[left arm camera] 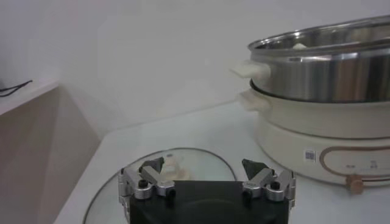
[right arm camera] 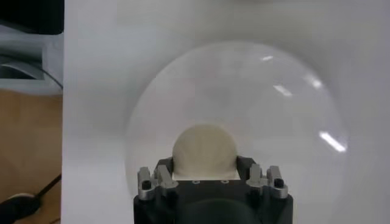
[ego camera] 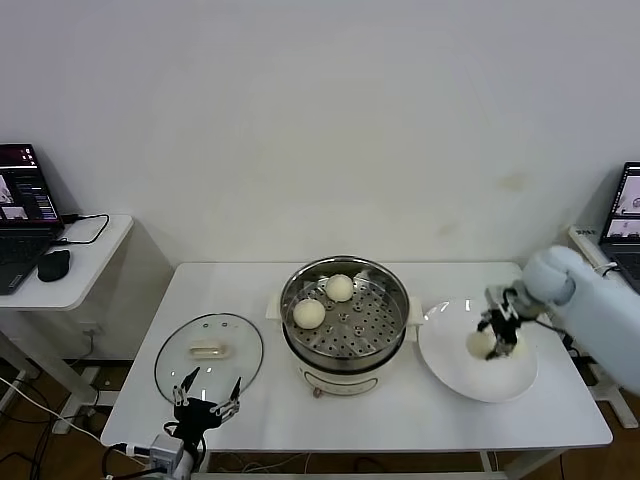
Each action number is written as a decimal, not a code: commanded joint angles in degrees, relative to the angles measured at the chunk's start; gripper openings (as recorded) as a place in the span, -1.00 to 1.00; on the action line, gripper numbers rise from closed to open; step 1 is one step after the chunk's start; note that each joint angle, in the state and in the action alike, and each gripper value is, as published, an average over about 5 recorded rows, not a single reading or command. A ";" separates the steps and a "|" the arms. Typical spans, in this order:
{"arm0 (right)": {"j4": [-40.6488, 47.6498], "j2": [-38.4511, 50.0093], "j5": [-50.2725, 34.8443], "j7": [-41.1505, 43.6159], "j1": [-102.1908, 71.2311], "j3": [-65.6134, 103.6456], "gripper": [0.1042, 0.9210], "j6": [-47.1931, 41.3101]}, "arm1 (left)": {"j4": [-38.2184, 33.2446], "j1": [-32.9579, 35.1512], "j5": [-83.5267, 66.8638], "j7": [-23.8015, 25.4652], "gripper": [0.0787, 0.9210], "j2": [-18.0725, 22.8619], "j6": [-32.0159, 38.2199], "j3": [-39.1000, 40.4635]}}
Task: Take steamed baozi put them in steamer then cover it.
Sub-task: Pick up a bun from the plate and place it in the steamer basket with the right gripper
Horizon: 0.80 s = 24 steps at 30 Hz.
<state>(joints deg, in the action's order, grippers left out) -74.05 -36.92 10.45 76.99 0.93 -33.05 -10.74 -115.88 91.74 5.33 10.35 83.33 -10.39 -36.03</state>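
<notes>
Small round cream-white steamed baozi (right arm camera: 203,149) on white plate (ego camera: 455,375): soft, light; right gripper (ego camera: 499,338) fingers grasping its sides gently.

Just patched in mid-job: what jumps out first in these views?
The shiny steamer at the table's centre, with two baozi already on its tray. To its right, the right pincer is closed on a third bun on the white plate. The glass cover lies on the left, by the open left pincer.
</notes>
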 commanded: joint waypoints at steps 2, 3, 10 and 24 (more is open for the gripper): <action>1.48 -8.74 -13.06 2.96 26.63 -14.53 0.28 0.36 | 0.00 -0.40 -0.25 -0.61 0.77 0.10 0.17 -0.32; 2.28 -10.42 -14.12 3.47 27.86 -15.08 0.28 1.11 | -0.02 -0.45 -0.32 -0.79 0.77 0.13 0.21 -0.47; 7.54 -20.71 -18.59 5.96 30.39 -17.07 0.28 16.37 | -0.07 -0.33 -1.49 -1.29 0.77 -0.13 0.58 -1.65; 0.86 -27.36 -11.53 6.80 26.29 -18.30 0.28 42.30 | 1.39 -0.96 -2.83 -1.57 0.77 0.06 0.58 -2.90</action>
<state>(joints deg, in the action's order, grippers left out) -70.67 -58.84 -4.71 82.53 25.50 -49.19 16.05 -114.81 90.78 2.85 8.85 83.35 -9.81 -38.65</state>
